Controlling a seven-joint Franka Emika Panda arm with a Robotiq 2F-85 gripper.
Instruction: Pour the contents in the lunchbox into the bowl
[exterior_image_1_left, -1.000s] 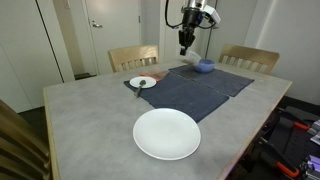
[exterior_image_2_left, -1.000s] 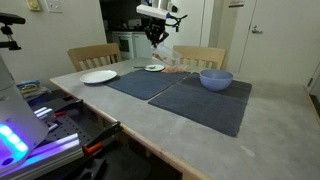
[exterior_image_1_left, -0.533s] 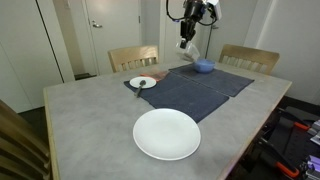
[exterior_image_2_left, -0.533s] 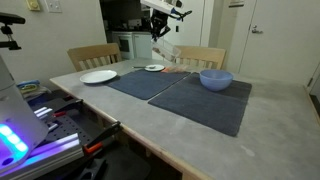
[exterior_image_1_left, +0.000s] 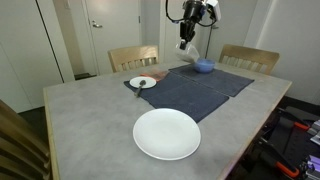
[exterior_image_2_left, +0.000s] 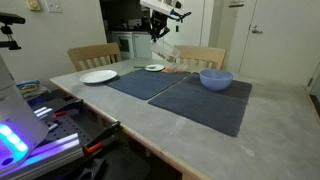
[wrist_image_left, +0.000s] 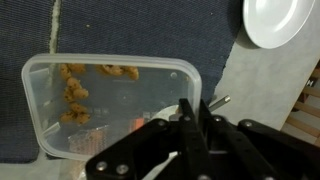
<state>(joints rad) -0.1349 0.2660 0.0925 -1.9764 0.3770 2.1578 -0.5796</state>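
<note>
My gripper (exterior_image_1_left: 186, 33) hangs high over the far side of the table, above the dark mat; it also shows in an exterior view (exterior_image_2_left: 158, 24). It is shut on the rim of the lunchbox (wrist_image_left: 110, 100), a clear plastic box with brown food pieces lying against its far wall. The lunchbox hangs tilted below the fingers (wrist_image_left: 190, 110) in both exterior views (exterior_image_1_left: 186, 47) (exterior_image_2_left: 166, 50). The light-blue bowl (exterior_image_1_left: 204, 66) (exterior_image_2_left: 215, 79) stands on the mat, lower and to one side of the lunchbox. The bowl is out of the wrist view.
A large white plate (exterior_image_1_left: 167, 133) (exterior_image_2_left: 98, 76) (wrist_image_left: 281, 20) lies on bare table. A small white plate (exterior_image_1_left: 142, 82) (exterior_image_2_left: 153, 68) with a utensil sits at the mat's edge. Dark blue mats (exterior_image_1_left: 195, 90) (exterior_image_2_left: 190, 100) cover the middle. Two wooden chairs (exterior_image_1_left: 133, 57) stand behind.
Over the last second the gripper rose with the lunchbox, lifting it well above the mat. In the last half second nothing visibly moved.
</note>
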